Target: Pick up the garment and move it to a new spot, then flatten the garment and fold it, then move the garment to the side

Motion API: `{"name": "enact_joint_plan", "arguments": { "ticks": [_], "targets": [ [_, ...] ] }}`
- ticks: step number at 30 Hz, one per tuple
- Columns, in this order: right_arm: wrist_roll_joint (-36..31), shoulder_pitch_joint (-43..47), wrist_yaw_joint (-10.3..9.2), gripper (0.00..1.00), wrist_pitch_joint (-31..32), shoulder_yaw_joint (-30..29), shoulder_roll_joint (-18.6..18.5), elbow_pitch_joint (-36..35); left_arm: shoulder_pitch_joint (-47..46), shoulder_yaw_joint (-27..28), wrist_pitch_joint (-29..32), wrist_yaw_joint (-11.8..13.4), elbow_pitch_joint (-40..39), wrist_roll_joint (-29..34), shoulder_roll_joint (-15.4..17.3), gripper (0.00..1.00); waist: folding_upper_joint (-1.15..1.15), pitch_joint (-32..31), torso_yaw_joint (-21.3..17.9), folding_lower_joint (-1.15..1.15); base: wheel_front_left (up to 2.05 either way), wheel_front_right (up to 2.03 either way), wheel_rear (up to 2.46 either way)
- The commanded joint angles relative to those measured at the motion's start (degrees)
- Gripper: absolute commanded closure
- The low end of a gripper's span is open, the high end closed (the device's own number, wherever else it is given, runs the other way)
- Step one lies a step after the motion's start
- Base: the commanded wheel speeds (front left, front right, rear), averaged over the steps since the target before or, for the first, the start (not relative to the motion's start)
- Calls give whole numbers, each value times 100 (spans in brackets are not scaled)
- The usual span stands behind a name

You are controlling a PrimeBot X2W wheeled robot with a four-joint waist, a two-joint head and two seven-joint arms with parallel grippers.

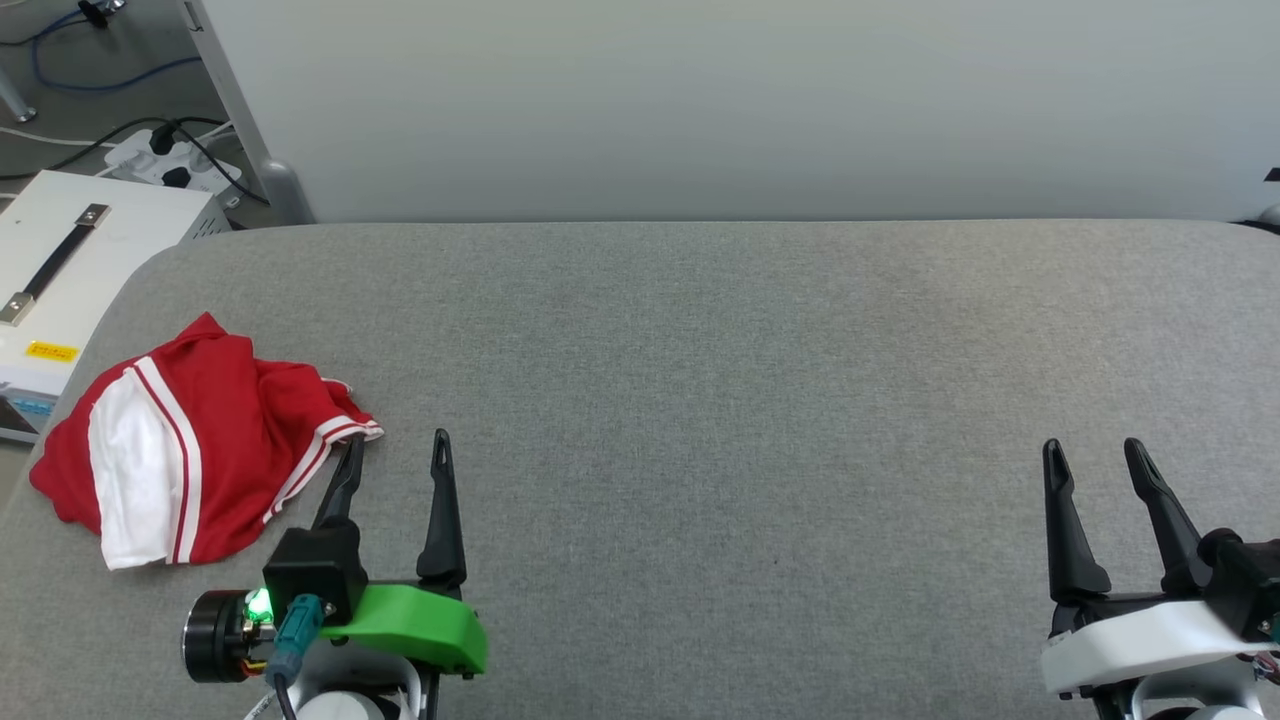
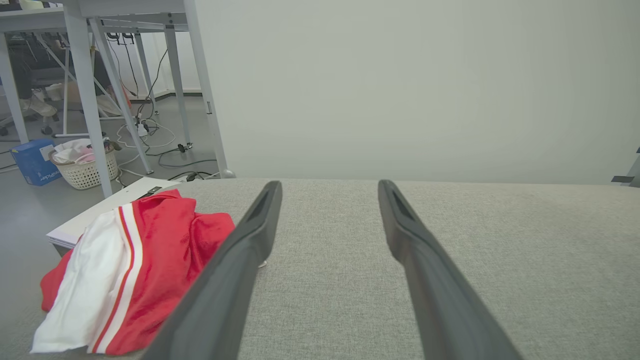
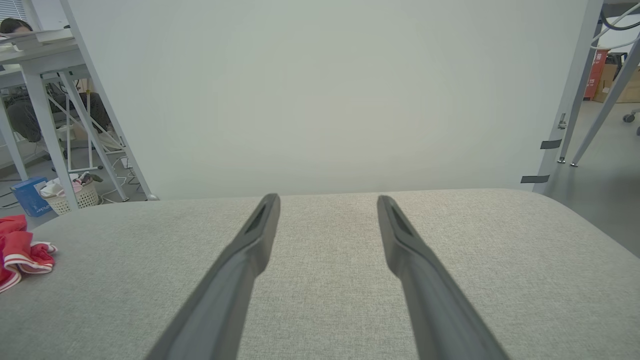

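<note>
Fingers of the left gripper (image 1: 398,440) stand spread apart with nothing between them, pointing away from the robot over the grey padded surface (image 1: 720,340). The right gripper (image 1: 1092,445) is likewise parted and empty, raised over the surface's right side, well apart from the cloth. The garment (image 1: 215,430) lies in a crumpled heap near the surface's left edge, red with a white sleeve panel uppermost and striped trim along its seams. It sits just to the left of the left gripper. The outer finger's tip is well above the striped hem at the heap's nearest corner, though it seems to touch the fabric in the head view. In the left wrist view that finger crosses in front of the garment's right edge, while the grey surface shows between the two fingers. Beyond the surface's far edge rises a plain white panel (image 1: 720,100). Off the left corner stands a white case (image 1: 90,260) with a dark strap handle, and behind it a power strip (image 1: 165,160) with cables on the floor. Farther off, a woven basket (image 2: 85,170) of laundry and a blue box (image 2: 34,161) sit among pale table legs (image 2: 80,90).
</note>
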Motion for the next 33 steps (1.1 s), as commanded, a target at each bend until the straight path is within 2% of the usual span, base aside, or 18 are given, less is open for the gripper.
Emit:
{"name": "enact_joint_plan", "arguments": {
  "ticks": [1,17,33],
  "targets": [
    [79,61,-3,0,-65,-28,3,-29,91,-27,-65,19,14,-39,-17,0,0,7,4,0,0,0,0],
    [187,145,-3,0,-251,-66,4,-52,104,-140,-254,64,57,-114,-21,0,0,34,22,0,0,0,0],
    [-92,234,-4,0,-441,-63,5,-34,124,-235,-445,97,141,-90,-24,0,0,49,25,0,0,0,0]
  ]
}}
